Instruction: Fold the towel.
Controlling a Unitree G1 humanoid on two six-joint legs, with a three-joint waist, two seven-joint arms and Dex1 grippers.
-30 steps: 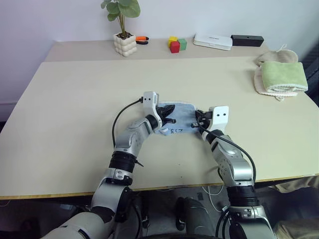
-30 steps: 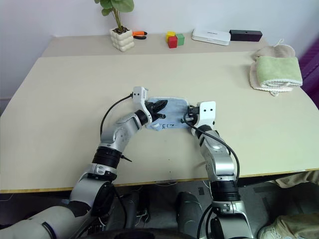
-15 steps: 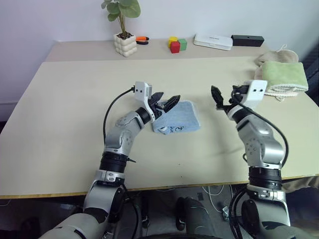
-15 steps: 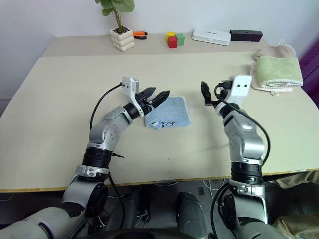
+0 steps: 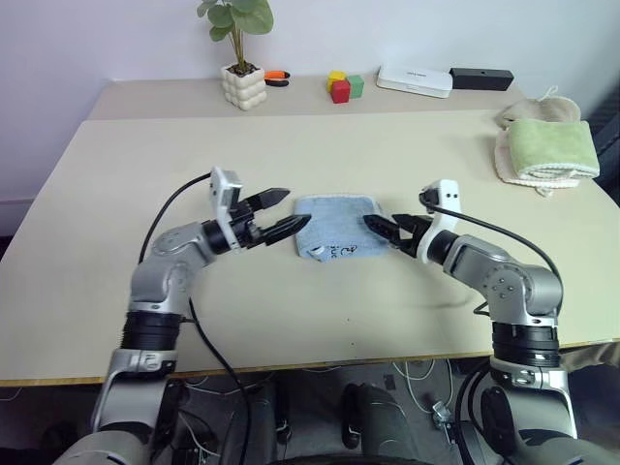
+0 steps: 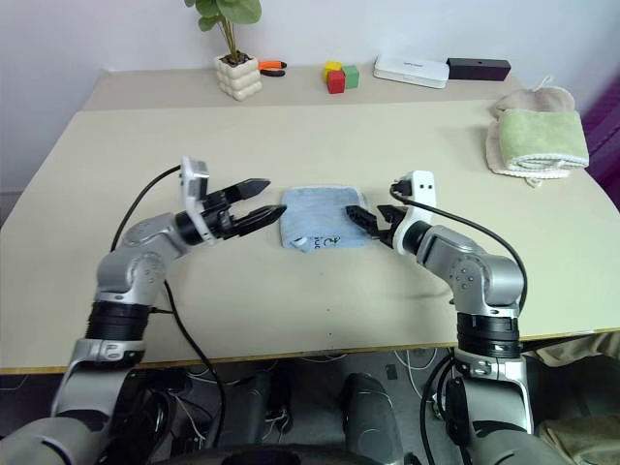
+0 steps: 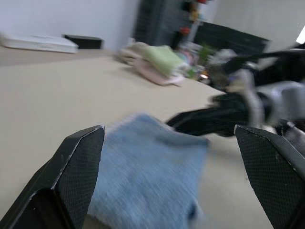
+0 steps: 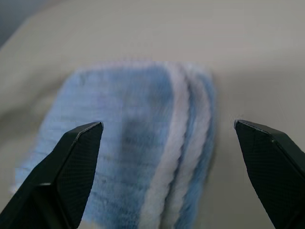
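Beige and broad, the table (image 5: 145, 165) carries everything here. At its right edge a folded green towel (image 5: 552, 145) lies on top of a beige cloth (image 5: 528, 170). Along the far edge stand a potted plant (image 5: 239, 58) in a knobbly white pot (image 5: 243, 85), a flat white box (image 5: 414, 80), a black box (image 5: 480, 77), and a cluster of red, yellow and green blocks (image 5: 342, 86); an orange-handled tool (image 5: 276, 76) lies just beside the pot.

The towel (image 5: 337, 227), light blue with white trim, lies folded flat near the middle of the table, toward the near edge, its small dark embroidered mark (image 5: 338, 251) on the near side. The right wrist view shows its trimmed edges stacked in layers.

The left gripper (image 5: 283, 215) hovers just left of the towel, its black fingers spread wide and holding nothing. The right gripper (image 5: 385, 226) sits at the towel's right edge, fingers likewise parted wide, gripping nothing.
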